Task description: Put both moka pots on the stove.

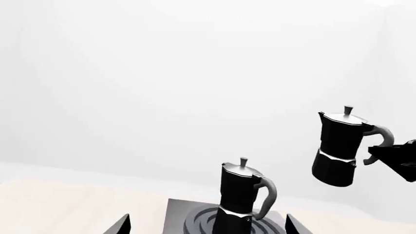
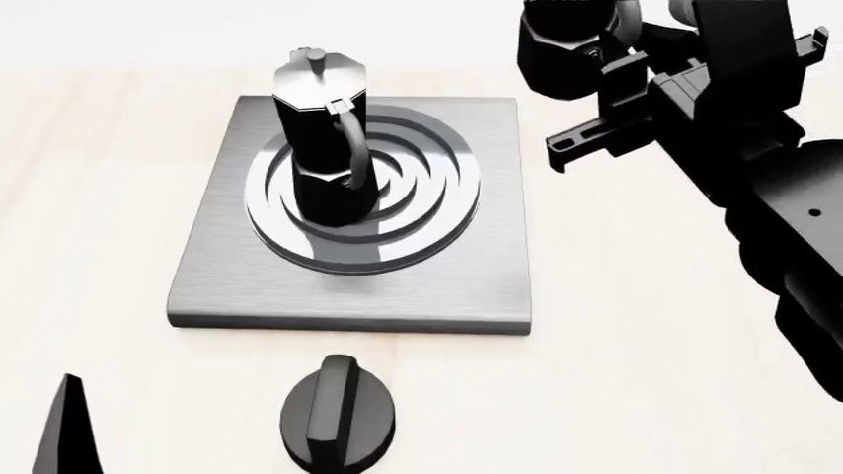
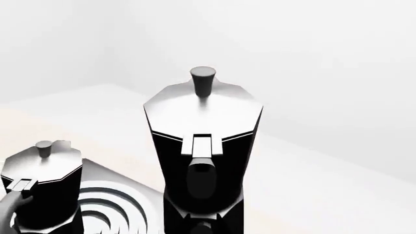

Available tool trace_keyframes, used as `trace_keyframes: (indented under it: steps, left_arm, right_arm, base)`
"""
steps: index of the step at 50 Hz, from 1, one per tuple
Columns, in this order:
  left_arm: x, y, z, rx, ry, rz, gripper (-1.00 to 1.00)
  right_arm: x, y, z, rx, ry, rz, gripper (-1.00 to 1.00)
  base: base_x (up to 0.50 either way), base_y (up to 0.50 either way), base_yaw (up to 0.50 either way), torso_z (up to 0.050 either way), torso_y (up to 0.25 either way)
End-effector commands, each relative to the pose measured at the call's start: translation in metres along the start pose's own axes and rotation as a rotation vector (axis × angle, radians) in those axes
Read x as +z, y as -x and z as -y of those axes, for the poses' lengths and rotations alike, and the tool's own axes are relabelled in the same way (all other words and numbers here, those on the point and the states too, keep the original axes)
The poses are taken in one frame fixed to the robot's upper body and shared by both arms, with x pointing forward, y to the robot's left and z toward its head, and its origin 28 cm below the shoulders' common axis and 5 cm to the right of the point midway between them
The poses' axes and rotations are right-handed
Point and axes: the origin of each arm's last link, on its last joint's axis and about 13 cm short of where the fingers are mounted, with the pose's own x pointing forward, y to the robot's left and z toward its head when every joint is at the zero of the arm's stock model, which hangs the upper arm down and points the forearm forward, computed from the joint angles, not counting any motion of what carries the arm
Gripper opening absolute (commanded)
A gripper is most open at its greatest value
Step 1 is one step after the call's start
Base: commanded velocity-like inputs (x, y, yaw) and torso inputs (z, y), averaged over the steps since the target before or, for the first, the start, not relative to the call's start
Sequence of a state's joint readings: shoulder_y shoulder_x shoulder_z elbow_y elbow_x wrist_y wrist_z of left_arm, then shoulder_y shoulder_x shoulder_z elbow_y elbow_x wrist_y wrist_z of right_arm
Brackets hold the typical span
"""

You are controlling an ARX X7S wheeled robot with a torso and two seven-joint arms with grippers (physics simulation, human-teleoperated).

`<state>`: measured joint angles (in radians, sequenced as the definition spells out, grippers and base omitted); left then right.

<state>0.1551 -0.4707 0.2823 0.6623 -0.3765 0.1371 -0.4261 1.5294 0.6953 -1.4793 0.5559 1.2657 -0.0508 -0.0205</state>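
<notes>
2 moka pots (image 2: pixel 323 138) (image 2: pixel 567 49), 1 stove (image 2: pixel 488 267), 1 dial knob (image 2: pixel 340 413)

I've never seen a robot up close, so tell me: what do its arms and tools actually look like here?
The right arm is all matte black, built from chunky, blocky segments with angular brackets and a thin bar jutting sideways near its tool. No cables, markings or colours show. Of the left tool only two dark, pointed finger tips show in the left wrist view.
</notes>
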Motion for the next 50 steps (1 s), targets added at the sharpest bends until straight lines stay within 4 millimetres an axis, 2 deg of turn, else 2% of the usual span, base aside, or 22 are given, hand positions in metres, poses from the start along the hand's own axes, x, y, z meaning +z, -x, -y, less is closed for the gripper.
trace_keyframes:
  steps: [1, 19, 26, 50]
  left_arm:
    - [0.002, 0.001, 0.000, 0.009, -0.022, 0.008, 1.00]
    - [0.001, 0.001, 0.000, 0.009, -0.045, 0.013, 1.00]
    - [0.001, 0.000, -0.002, 0.018, -0.052, 0.011, 1.00]
    - [0.000, 0.000, -0.002, 0.015, -0.044, 0.006, 1.00]
  right_arm:
    - [0.019, -0.011, -0.005, 0.020, 0.023, 0.058, -1.00]
    - [0.004, -0.032, -0.030, 0.084, -0.035, 0.063, -1.00]
    - [-0.010, -0.041, -0.040, 0.109, -0.059, 0.050, -1.00]
    - [-0.045, -0.053, -0.055, 0.144, -0.147, 0.032, -1.00]
  base:
    - [0.00, 0.00, 0.00, 0.000, 0.000]
    - [0.00, 0.00, 0.00, 0.000, 0.001]
    - [0.00, 0.00, 0.00, 0.000, 0.001]
    - [0.00, 0.00, 0.00, 0.000, 0.001]
